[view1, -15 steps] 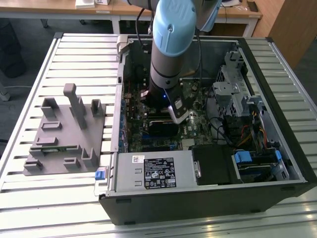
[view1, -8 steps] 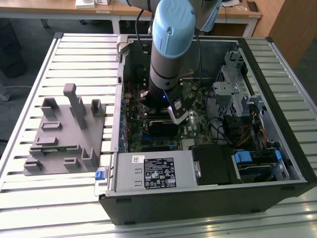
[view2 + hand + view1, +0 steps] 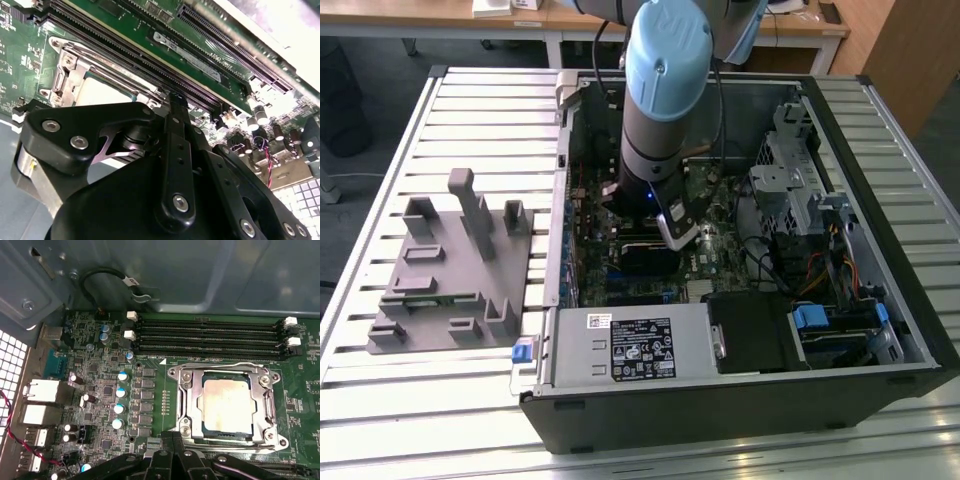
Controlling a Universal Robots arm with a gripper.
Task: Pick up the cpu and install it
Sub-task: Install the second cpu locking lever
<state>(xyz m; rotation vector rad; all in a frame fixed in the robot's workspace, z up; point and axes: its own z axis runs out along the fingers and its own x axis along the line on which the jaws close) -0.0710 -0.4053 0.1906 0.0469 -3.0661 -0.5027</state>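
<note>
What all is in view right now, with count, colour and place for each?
cpu: one, silvery-white top, seated in the socket frame on the motherboard.
socket frame: one, metal, around the cpu.
motherboard: one, green, inside the computer case.
memory slots: four, black, in a row beside the socket, toward the case wall.
computer case: one, black, open, on the slatted table.
power supply: one, grey, near front edge of the case.
fixture: one, grey plastic, on the table at the exterior view's left.
table: one, pale slatted.
arm: one, light blue and grey, reaching into the case.
gripper: one, black, over the motherboard beside the socket.
</note>
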